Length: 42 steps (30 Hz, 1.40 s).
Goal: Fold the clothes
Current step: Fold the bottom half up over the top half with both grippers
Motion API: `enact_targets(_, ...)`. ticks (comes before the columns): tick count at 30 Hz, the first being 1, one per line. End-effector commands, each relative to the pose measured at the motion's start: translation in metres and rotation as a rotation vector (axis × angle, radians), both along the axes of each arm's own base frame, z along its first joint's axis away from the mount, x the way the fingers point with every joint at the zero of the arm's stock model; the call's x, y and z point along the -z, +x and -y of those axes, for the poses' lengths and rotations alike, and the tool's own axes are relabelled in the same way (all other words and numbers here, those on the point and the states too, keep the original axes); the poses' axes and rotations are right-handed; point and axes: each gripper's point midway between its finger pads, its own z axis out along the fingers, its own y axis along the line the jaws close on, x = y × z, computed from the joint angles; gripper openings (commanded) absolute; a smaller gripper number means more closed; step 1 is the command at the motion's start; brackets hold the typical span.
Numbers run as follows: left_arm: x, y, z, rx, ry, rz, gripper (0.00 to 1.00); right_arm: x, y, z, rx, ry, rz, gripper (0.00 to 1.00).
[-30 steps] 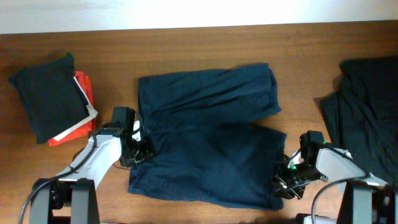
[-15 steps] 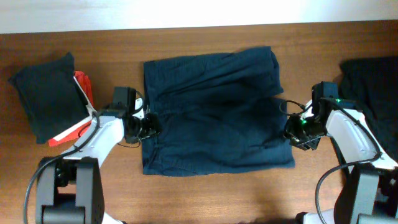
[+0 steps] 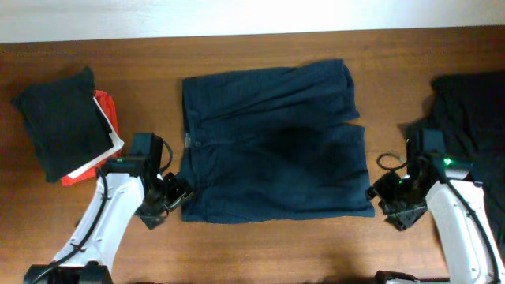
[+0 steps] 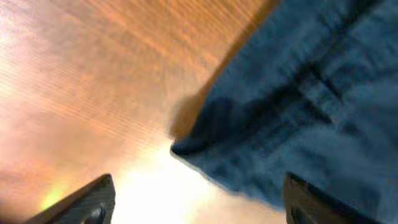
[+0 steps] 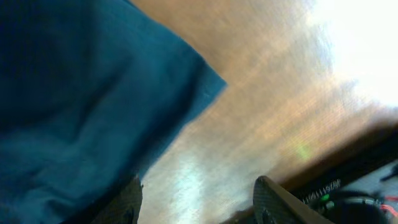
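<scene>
Presently shorts (image 3: 272,150) folded; left gripper (image 3: 170,203), right gripper (image 3: 384,203) spread, empty.

Deep navy shorts (image 3: 272,146), plain all over, no print, with a darker patch mid-cloth. Under them the table (image 3: 260,244) is warm reddish-brown with fine wood grain. Far left, a black folded cloth (image 3: 55,126) lies over a red-and-white one (image 3: 108,118). At the right edge, a near-black pile (image 3: 469,118). Left arm (image 3: 110,209) and right arm (image 3: 458,217) are white and black, with a green light (image 3: 447,162) glowing on the right.
</scene>
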Motion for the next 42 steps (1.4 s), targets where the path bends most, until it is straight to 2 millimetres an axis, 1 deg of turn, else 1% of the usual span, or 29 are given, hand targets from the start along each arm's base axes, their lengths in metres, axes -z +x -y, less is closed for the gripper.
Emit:
enact_targets(1, 0.026, -0.024, 0.008, -0.148, -0.056, -0.067, 0.84, 0.027, -0.021, -0.005, 0.085, 0.018, -0.073, 0.61)
enact_targets(3, 0.036, -0.027, 0.014, -0.172, -0.095, -0.060, 0.81, 0.041, -0.025, -0.009, 0.085, 0.042, -0.076, 0.61)
enact_targets(5, 0.046, -0.028, 0.016, -0.205, -0.107, -0.046, 0.78, 0.048, -0.028, -0.011, 0.086, 0.049, -0.080, 0.61)
enact_targets(7, 0.051, -0.020, 0.019, -0.217, -0.122, -0.002, 0.77, 0.048, -0.027, -0.011, 0.084, 0.048, -0.074, 0.61)
enact_targets(8, 0.053, -0.013, 0.021, -0.217, -0.128, 0.032, 0.73, 0.048, -0.027, -0.010, 0.082, 0.045, -0.074, 0.61)
enact_targets(9, 0.054, -0.008, 0.024, -0.207, -0.132, 0.062, 0.68, 0.048, -0.027, -0.010, 0.082, 0.044, -0.074, 0.61)
enact_targets(10, 0.055, -0.005, 0.025, -0.200, -0.131, 0.077, 0.60, 0.048, -0.027, -0.010, 0.082, 0.045, -0.074, 0.61)
enact_targets(12, 0.054, 0.000, 0.026, -0.196, -0.134, 0.096, 0.35, 0.048, -0.027, -0.010, 0.082, 0.045, -0.074, 0.61)
enact_targets(13, 0.054, -0.001, 0.026, -0.196, -0.135, 0.095, 0.29, 0.048, -0.027, -0.010, 0.082, 0.044, -0.075, 0.61)
enact_targets(14, 0.054, -0.003, 0.025, -0.196, -0.133, 0.087, 0.26, 0.048, -0.027, -0.010, 0.082, 0.044, -0.074, 0.61)
enact_targets(16, 0.056, -0.020, 0.024, -0.196, -0.117, 0.014, 0.26, 0.048, -0.027, -0.007, 0.082, 0.028, -0.077, 0.62)
enact_targets(17, 0.057, -0.026, 0.023, -0.179, -0.113, -0.006, 0.26, 0.049, -0.027, -0.006, 0.081, 0.022, -0.077, 0.63)
enact_targets(20, 0.058, -0.035, 0.021, -0.135, -0.101, -0.033, 0.26, 0.050, -0.030, -0.006, 0.080, 0.019, -0.085, 0.68)
enact_targets(22, 0.058, -0.038, 0.021, -0.135, -0.101, -0.042, 0.35, 0.053, -0.031, -0.007, 0.080, 0.020, -0.089, 0.68)
enact_targets(25, 0.057, -0.052, 0.021, -0.138, -0.098, -0.104, 0.42, 0.061, -0.028, -0.008, 0.084, 0.025, -0.063, 0.71)
enact_targets(27, 0.057, -0.055, 0.021, -0.141, -0.097, -0.114, 0.43, 0.069, -0.022, -0.007, 0.083, 0.022, -0.026, 0.71)
enact_targets(28, 0.057, -0.054, 0.021, -0.141, -0.098, -0.110, 0.43, 0.074, -0.008, -0.004, 0.083, 0.013, 0.041, 0.72)
enact_targets(29, 0.057, -0.054, 0.021, -0.141, -0.098, -0.110, 0.43, 0.077, -0.003, -0.004, 0.083, 0.010, 0.065, 0.72)
enact_targets(32, 0.057, -0.054, 0.021, -0.141, -0.097, -0.110, 0.43, 0.085, -0.001, -0.003, 0.083, 0.011, 0.059, 0.71)
enact_targets(33, 0.057, -0.054, 0.021, -0.141, -0.097, -0.111, 0.42, 0.089, -0.001, -0.003, 0.083, 0.013, 0.043, 0.59)
enact_targets(34, 0.057, -0.054, 0.021, -0.140, -0.097, -0.111, 0.42, 0.092, -0.002, -0.003, 0.083, 0.015, 0.028, 0.35)
enact_targets(35, 0.057, -0.054, 0.021, -0.141, -0.098, -0.112, 0.42, 0.095, -0.004, -0.004, 0.083, 0.017, 0.011, 0.19)
enact_targets(36, 0.057, -0.055, 0.022, -0.141, -0.102, -0.117, 0.42, 0.098, -0.005, -0.004, 0.082, 0.019, -0.003, 0.09)
enact_targets(37, 0.056, -0.057, 0.022, -0.141, -0.103, -0.123, 0.42, 0.098, -0.006, -0.003, 0.083, 0.016, -0.006, 0.04)
enact_targets(39, 0.056, -0.057, 0.022, -0.141, -0.103, -0.123, 0.42, 0.098, -0.002, -0.002, 0.082, 0.010, 0.008, 0.04)
enact_targets(40, 0.057, -0.054, 0.022, -0.141, -0.105, -0.112, 0.27, 0.098, -0.002, -0.002, 0.082, 0.010, 0.009, 0.04)
enact_targets(41, 0.057, -0.051, 0.022, -0.140, -0.106, -0.100, 0.05, 0.098, -0.002, -0.002, 0.079, 0.010, 0.009, 0.04)
enact_targets(42, 0.057, -0.049, 0.022, -0.139, -0.104, -0.090, 0.01, 0.098, -0.003, -0.002, 0.066, 0.010, 0.010, 0.04)
